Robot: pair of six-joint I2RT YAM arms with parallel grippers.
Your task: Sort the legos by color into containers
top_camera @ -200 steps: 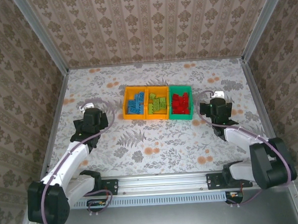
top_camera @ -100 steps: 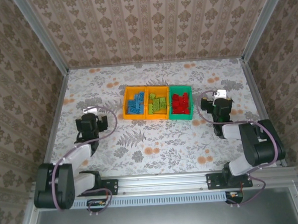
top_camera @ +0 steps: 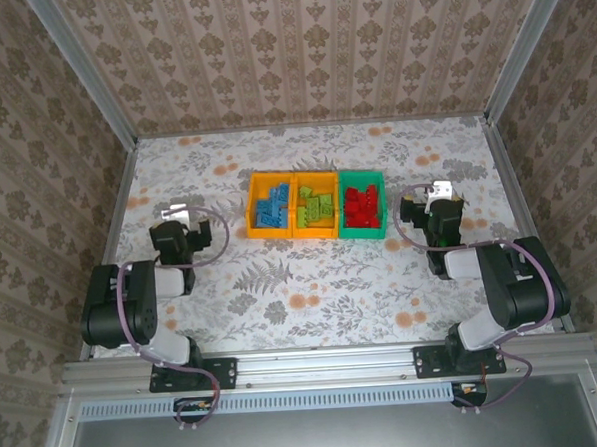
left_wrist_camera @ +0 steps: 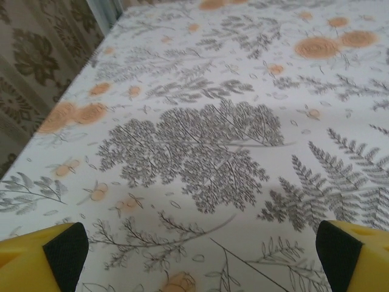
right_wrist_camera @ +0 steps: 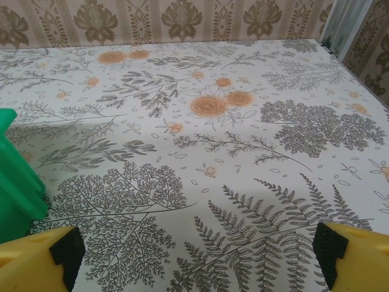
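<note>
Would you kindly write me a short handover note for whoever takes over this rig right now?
Left gripper: jaws open, empty, over the table.
Right gripper: jaws open, empty, near the green bin.
Blue legos sit in the left orange bin, lime legos in the middle orange bin, red legos in the green bin.
Done: sorting looks complete; I see no loose bricks.
Left: nothing apparent.

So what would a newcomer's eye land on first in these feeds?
The bright row of three bins at mid-table: the left orange bin holds blue legos, the middle orange bin lime legos, the green bin red legos. Next, the left hand and right hand sit either side of that row, both open and empty over the floral table.
</note>
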